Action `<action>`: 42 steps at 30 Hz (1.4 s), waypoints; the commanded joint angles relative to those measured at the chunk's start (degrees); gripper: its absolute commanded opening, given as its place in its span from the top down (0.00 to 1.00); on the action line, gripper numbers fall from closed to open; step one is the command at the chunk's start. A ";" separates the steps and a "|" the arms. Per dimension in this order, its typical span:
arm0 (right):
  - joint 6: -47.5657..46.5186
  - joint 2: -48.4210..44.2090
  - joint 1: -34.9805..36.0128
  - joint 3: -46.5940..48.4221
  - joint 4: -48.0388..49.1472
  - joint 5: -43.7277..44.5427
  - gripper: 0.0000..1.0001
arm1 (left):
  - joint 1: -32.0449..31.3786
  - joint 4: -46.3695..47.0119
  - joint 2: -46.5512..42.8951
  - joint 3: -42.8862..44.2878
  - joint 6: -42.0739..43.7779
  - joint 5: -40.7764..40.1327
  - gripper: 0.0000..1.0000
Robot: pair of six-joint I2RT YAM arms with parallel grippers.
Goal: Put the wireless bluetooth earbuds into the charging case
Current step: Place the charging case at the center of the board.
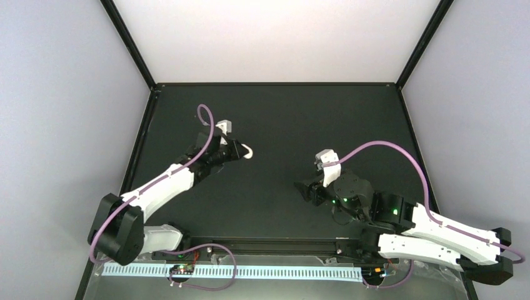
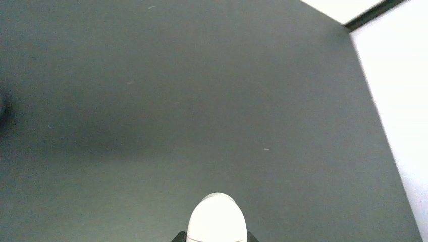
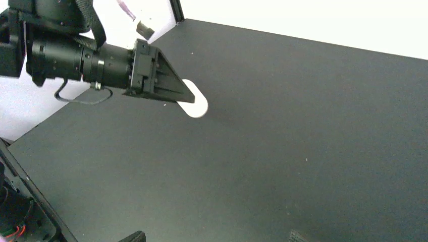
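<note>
Two arms are out over a dark desk [image 1: 281, 112], and honestly not much else is going on. The left arm [image 1: 169, 181] stretches up and inward from its base. The left jaws are clenched on a small white oval thing that I'm reading as the case [image 1: 249, 152]. It pokes out past the tips, a bit left of the desk's middle in the overhead view.

From the left wrist cam you only get its rounded white end [image 2: 217, 222] at the bottom edge, with bare desk beyond. The right wrist cam gives the best look. There the case [image 3: 196, 105] is a smooth, flattish oval pinched at one end by the black tips, the rest sticking out free. I can't tell if it's touching the desk or hanging just over it, or whether it's open or closed. No idea where the buds are, since nothing that small is readable here.

The right arm [image 1: 437, 234] comes in from the right side. The right jaws are released, with both fingertips [image 3: 134, 236] spread wide at the bottom of its own view and only desk between them. They point toward the case but sit well apart from it. A purple cable [image 1: 381, 145] loops over each arm.
</note>
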 commanded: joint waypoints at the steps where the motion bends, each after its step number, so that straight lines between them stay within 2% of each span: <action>1: 4.02 -4.07 -0.01 -3.29 0.25 1.35 0.27 | 6.76 -6.70 1.80 3.53 -2.19 8.27 0.98; 6: 3.53 -6.90 0.00 -6.48 1.33 1.05 0.27 | 12.87 -8.31 -2.90 -2.49 -2.24 8.70 0.98; 10: 2.11 -6.49 0.00 -7.78 3.34 0.24 0.27 | 22.86 -0.85 -3.46 -8.52 -5.45 20.69 0.98; 13: 1.31 -5.15 0.00 -7.92 4.92 -1.29 0.27 | 26.05 1.17 0.68 -7.90 -6.44 24.88 0.98; 21: 1.75 -3.68 0.03 -6.60 4.20 -2.89 0.27 | 26.30 11.05 10.59 -10.72 -12.94 23.76 0.98; 32: 3.23 -2.99 -0.03 -6.89 4.41 -3.24 0.27 | 27.98 27.71 13.41 -17.19 -22.34 15.96 0.98; 42: 2.81 -1.58 0.05 -6.31 4.40 -3.16 0.27 | 29.28 32.36 19.66 -17.69 -24.42 17.14 0.98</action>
